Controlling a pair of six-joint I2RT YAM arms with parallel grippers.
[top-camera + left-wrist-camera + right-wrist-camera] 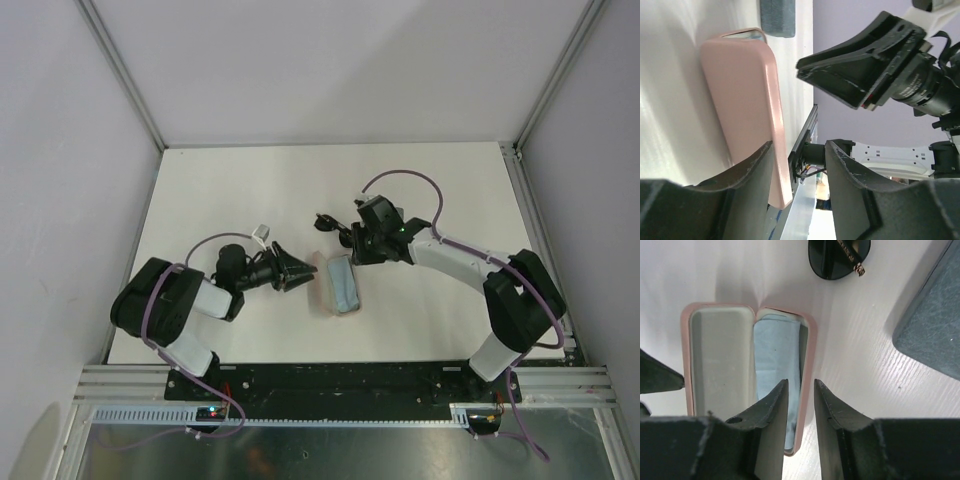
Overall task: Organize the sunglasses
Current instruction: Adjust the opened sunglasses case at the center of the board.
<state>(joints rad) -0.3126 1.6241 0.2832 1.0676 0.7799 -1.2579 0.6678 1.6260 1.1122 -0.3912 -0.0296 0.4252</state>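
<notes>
An open pink case lies mid-table with a light-blue cloth in its right half. A black pair of sunglasses lies just beyond it; one dark lens shows in the right wrist view. My right gripper hovers above the case's right wall, jaws a little apart. In the overhead view my left gripper is at the case's left side. It is open; the pink lid's edge stands just inside its left finger.
A blue-grey case lies on the table right of the pink one and shows again as a blue-grey case past the lid. The right gripper's fingers hang close beside my left one. The table's near rail runs behind.
</notes>
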